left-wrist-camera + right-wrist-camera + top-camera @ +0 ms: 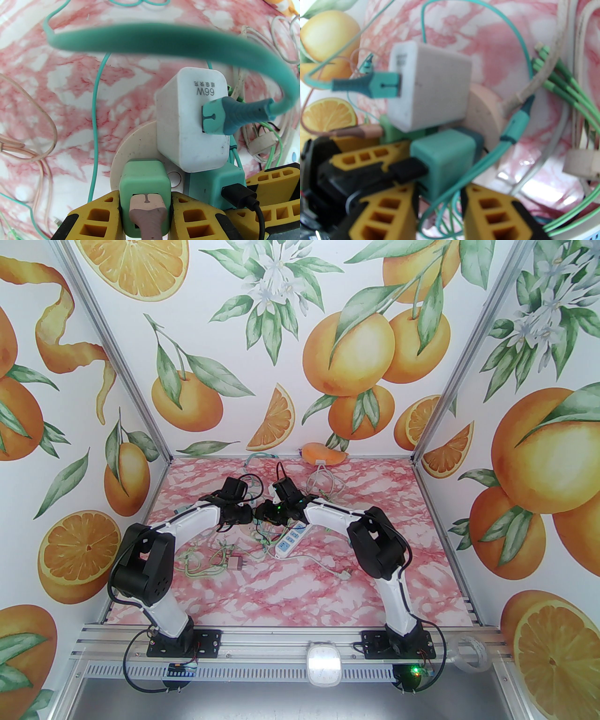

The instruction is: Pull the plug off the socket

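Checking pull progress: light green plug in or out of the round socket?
In, apparently: light green plug sits against the round socket, no prongs showing, left gripper shut on it.

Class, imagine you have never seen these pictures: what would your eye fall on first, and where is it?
The white charger with its thick teal cable stands out mid-frame in the left wrist view, plugged into a round beige socket. Below, the left hand clamps a light green charger; the right hand is open just short of the teal charger beside it. Loud orange-print walls surround the pink marbled table.
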{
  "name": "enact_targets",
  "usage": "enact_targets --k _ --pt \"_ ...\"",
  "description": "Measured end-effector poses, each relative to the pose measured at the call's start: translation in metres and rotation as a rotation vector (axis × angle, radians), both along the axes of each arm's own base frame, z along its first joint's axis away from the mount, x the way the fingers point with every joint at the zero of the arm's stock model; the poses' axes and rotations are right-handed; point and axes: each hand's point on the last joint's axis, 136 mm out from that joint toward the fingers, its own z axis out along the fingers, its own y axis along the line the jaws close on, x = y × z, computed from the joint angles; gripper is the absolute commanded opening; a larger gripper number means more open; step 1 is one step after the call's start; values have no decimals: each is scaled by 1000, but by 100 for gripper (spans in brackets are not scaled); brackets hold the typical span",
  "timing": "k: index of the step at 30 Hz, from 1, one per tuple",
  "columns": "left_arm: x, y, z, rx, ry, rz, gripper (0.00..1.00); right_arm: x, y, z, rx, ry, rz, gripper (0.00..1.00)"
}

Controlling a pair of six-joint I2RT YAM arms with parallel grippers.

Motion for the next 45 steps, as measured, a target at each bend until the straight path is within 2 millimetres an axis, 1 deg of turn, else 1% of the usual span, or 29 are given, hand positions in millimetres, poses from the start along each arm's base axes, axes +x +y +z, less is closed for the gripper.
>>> enact_targets --k 7,12,18,25,31,34,40,45 --pt "-4 -7 5 116 -38 -24 14 -3 -3 0 -19 23 3 35" --pt "-4 -5 6 129 -38 -22 13 -3 -3 0 -20 25 4 35" --pt "-1 5 3 41 7 1 13 -5 0 1 -19 15 11 35" --pt "-5 15 1 -89 62 40 13 -6 2 0 -22 9 12 35" --pt "-9 17 0 -111 72 49 13 -8 5 0 -22 6 21 35" --pt "-10 14 1 -89 64 39 13 -8 5 -1 -22 7 21 35" --pt "-13 5 3 54 10 2 13 -10 6 -1 -25 8 31 35" --pt "-15 2 6 128 -19 -10 12 -12 4 0 -31 21 36 35"
